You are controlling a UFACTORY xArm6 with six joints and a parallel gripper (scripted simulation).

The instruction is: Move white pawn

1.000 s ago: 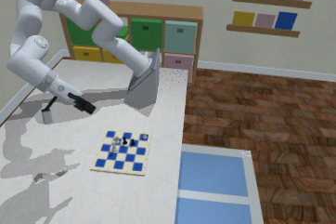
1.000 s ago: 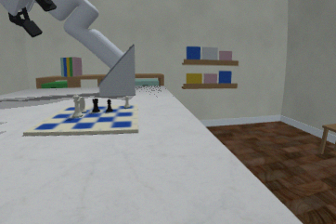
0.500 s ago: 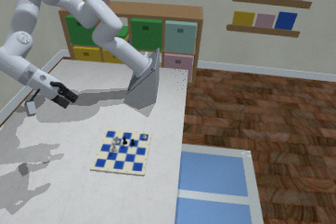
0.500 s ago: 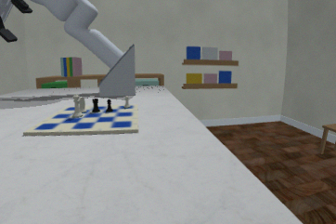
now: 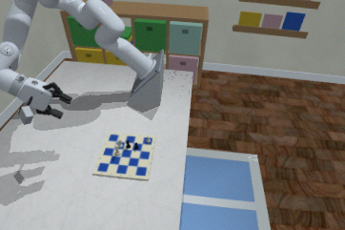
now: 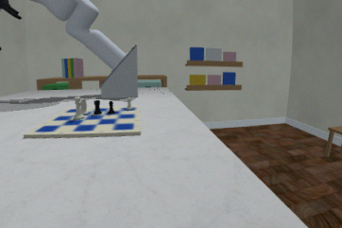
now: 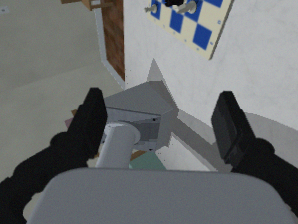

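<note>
The blue and cream chessboard [image 5: 102, 169] [image 6: 57, 132] [image 7: 200, 34] lies on the white table near its right edge. A small white pawn [image 5: 148, 139] [image 6: 128, 104] stands alone on the board's far right corner area. Two black pieces [image 5: 128, 146] [image 5: 136, 146] [image 6: 97, 107] [image 6: 111, 108] stand in the same far rows, and two taller white pieces [image 5: 117, 148] [image 6: 77, 108] stand to their left. My gripper [image 5: 62, 105] [image 7: 159, 103] is open and empty. It hangs high over the table's left side, far from the board. Only one finger shows in the exterior view.
The arm's grey wedge base [image 5: 149, 85] [image 6: 124, 77] [image 7: 145, 112] stands on the table behind the board. A shelf unit with coloured bins [image 5: 150, 32] is at the back wall. A blue mat [image 5: 216, 180] lies on the floor to the right of the table.
</note>
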